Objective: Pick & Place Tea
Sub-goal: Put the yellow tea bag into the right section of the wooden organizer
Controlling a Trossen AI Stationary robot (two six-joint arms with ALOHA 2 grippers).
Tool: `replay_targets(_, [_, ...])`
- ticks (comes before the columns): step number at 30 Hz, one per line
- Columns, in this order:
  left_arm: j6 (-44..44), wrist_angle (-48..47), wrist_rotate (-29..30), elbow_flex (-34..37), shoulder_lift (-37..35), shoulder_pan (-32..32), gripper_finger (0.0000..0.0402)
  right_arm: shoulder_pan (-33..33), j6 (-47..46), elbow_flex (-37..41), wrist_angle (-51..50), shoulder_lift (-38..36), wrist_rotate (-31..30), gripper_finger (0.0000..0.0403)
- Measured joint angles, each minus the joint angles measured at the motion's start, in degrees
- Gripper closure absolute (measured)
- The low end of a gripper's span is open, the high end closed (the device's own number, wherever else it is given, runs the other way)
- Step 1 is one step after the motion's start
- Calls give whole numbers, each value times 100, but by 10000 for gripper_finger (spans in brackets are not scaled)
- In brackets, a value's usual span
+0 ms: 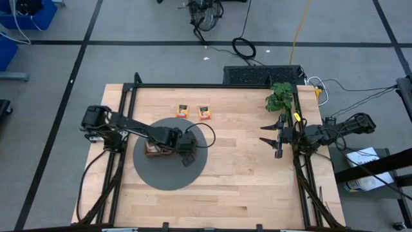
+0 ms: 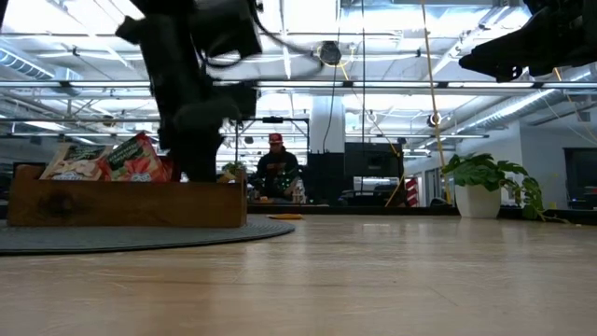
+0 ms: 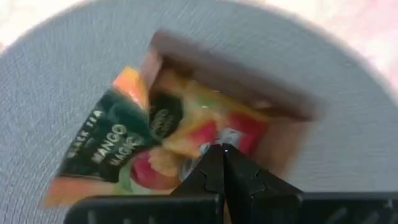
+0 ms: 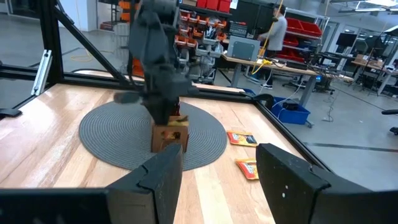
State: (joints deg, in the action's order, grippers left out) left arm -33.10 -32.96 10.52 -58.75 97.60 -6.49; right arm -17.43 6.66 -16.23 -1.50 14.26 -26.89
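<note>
We see the left pincer [image 3: 222,163] pressed together over tea packets [image 3: 186,134] in the wooden tray [image 1: 154,149] on the grey mat [image 1: 168,182]. Two orange packets [image 1: 194,112] lie farther on the worktop [image 1: 244,174]. Our right pincer [image 1: 269,134] hovers apart.

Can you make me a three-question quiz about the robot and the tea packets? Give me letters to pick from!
1. Where does the wooden tray sit?
A. on the grey round mat
B. beside the plant
C. on the floor

2. How many orange tea packets lie on the bare table?
A. none
B. two
C. five

3. How is the left end effector?
A. wide open
B. missing
C. shut over the tray

Answers: 1 A, the mat surrounds the tray. 2 B, two lie behind the mat. 3 C, its fingers meet.
</note>
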Motion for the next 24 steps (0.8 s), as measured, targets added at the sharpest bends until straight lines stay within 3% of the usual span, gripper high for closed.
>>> replay_targets(6, [-32,-61,51,11,62,91,398,0,0,0,-6,20,-1,216])
replay_targets(16, [-129,-274,639,7,-425,58,394,-2,1,0,-4,16,-1,216])
replay_targets(24, [-44,-607,496,7,-681,85,393,0,1,0,-4,15,-1,216])
